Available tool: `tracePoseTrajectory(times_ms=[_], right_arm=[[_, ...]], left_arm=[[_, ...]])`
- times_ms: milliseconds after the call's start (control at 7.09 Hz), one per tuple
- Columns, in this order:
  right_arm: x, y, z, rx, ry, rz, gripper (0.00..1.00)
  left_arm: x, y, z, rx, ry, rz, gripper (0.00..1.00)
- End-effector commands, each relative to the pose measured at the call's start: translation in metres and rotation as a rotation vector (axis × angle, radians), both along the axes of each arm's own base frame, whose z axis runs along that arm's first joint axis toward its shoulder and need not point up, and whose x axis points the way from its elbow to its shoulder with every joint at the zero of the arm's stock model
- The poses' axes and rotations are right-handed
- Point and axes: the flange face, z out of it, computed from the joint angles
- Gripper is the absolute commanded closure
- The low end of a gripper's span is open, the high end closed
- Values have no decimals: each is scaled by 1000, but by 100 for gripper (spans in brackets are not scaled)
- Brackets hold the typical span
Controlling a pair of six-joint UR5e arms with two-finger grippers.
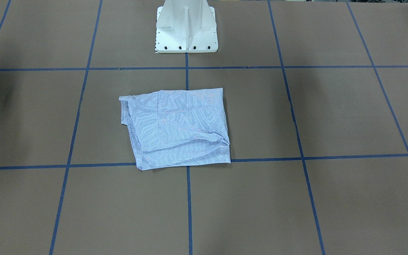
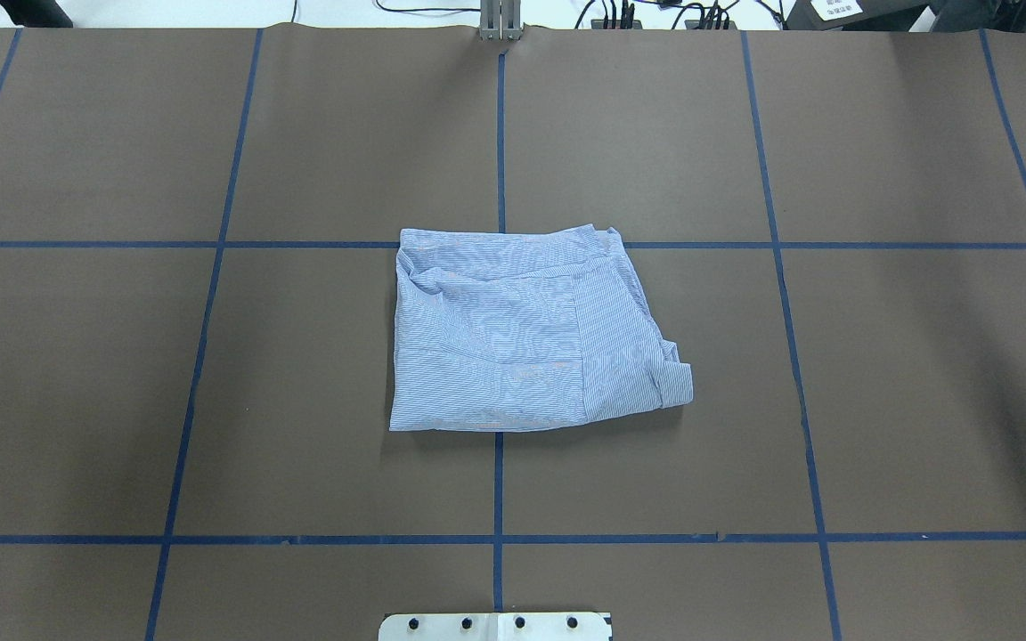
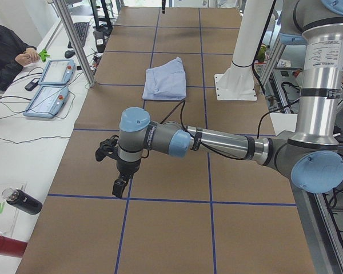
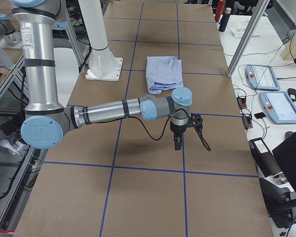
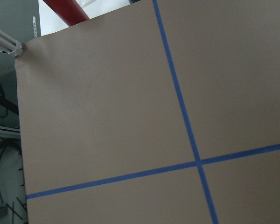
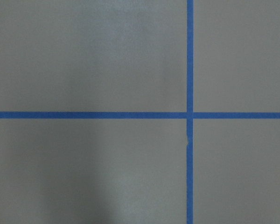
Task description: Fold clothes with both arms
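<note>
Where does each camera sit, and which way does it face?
Front-facing: across the table, facing the pedestal; shirt central; no arms.
Overhead: behind the robot, looking down; pedestal edge only.
Exterior left: table's end; left arm near.
Exterior right: opposite end; right arm near.
Left wrist: table, tape; robot unseen.
Right wrist: straight down, tape cross; robot unseen.
All exterior views share the shirt.

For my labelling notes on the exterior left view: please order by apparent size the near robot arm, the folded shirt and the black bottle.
1. left arm: largest, but it is nearest the camera, which enlarges it.
2. shirt: smaller, and farther away.
3. black bottle: smallest, although near.
</note>
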Motion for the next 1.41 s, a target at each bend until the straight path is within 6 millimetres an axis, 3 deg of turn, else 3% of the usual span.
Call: tracePoseTrajectory(times_ms=[0,141,423,988,1270], right_arm=[[21,22,18,-68,-111,28,0],[36,44,37,-114,-154,53,0],[58,64,51,-135,-185,88,0],[66,70,66,-110,-151,58,0],[67,73,78,-129,-139,60,0]], left_arm=[[4,9,4,-115,78,38,0],[12,21,19,-156,168,46,0],[16,31,19,-208,222,-32,0],[21,33,30,-235,244,-67,0],[31,29,58,-243,237,-48,0]])
